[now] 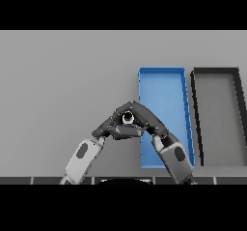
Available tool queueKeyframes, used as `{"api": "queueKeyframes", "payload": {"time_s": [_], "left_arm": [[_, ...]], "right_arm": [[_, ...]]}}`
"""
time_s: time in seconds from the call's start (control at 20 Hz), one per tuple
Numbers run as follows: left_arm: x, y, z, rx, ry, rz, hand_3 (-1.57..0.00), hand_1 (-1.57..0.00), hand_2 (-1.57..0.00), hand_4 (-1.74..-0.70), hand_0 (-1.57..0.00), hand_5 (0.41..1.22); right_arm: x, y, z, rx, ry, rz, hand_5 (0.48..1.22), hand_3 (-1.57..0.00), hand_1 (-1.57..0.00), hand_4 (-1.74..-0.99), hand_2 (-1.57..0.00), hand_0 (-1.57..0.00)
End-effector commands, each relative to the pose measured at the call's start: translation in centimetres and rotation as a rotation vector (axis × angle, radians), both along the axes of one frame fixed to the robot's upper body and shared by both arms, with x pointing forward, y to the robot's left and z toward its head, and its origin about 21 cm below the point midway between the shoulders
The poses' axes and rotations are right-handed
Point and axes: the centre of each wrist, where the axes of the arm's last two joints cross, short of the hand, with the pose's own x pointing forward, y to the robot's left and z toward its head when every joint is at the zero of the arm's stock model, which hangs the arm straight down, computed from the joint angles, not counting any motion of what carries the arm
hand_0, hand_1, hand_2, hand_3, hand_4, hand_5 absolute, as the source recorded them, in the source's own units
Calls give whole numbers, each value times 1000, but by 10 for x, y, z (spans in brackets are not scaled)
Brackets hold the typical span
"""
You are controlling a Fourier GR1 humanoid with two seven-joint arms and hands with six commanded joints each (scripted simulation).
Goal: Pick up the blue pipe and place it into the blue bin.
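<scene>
Nearest the camera, the two forearms rise from the lower edge and converge, the left hand (110,127) and right hand (147,120) meeting just left of the blue bin (164,78). Between them sits the blue pipe (127,118), of which only a small ring-like end shows, light rim around a dark bore; this suggests its long axis points roughly up toward the camera, though the body is hidden by the hands and its colour cannot be confirmed. The fingers of both hands are curled inward and pressed against the pipe from opposite sides, the left from the left and below, the right from the right and above, so the object appears clamped in a two-handed hold. Whether it rests on the tabletop (62,80) or is raised cannot be determined. The pipe lies just beside the bin's left wall, near its lower half, outside the bin. The governing relation: the bin lies directly to the right of the held pipe, on the right hand's side, and the right forearm already overlaps the bin's near corner. A dark grey bin (218,73) stands just beyond the blue one, further right. Judgement: placement not yet done; the transfer calls for a short rightward carry over the wall.
</scene>
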Motion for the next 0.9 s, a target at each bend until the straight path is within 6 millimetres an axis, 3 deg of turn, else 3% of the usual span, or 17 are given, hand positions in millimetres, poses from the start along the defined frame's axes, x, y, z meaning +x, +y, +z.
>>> {"api": "queueKeyframes", "payload": {"time_s": [0.0, 0.2, 0.45, 0.5, 0.55, 0.7, 0.85], "left_arm": [[-1, 1, -3, 6, 18, 0, -1464, -1571, -1571, -1713, -1571, 1221], [5, 1, 2, 12, -4, 2, -1433, -1571, -1571, -1728, -1571, 1221], [0, 5, 4, 28, -53, 50, -1454, -1571, -1571, -1724, -1571, 1221], [2, 7, 3, 47, -73, 59, -1166, -1342, -1293, -1599, -1462, 1221], [1, 9, 4, 55, -79, 35, -933, -1073, -1034, -1475, -1169, 1221], [2, 14, 5, 120, -68, -19, -477, -549, -529, -1206, -598, 1221], [1, 15, 3, 153, -51, 6, -244, -281, -270, -1047, -306, 938]], "right_arm": [[-1, 2, -4, -14, -3, 0, 987, -1304, -1425, -1665, -1432, -1425], [-5, 4, -4, 1, -53, 9, 1125, -1462, -1511, -1710, -1514, -1511], [-4, 8, -4, 32, -67, -24, 1190, -1535, -1551, -1731, -1552, -1551], [-4, 11, -3, 22, -71, -36, 1196, -1542, -1555, -1733, -1556, -1555], [-4, 9, -2, 31, -78, -33, 1201, -1548, -1558, -1734, -1559, -1558], [-8, 12, -2, 12, -43, -43, 1211, -1559, -1565, -1738, -1565, -1565], [-9, 11, -3, -1, -42, -67, 1216, -1565, -1568, -1739, -1568, -1568]]}}
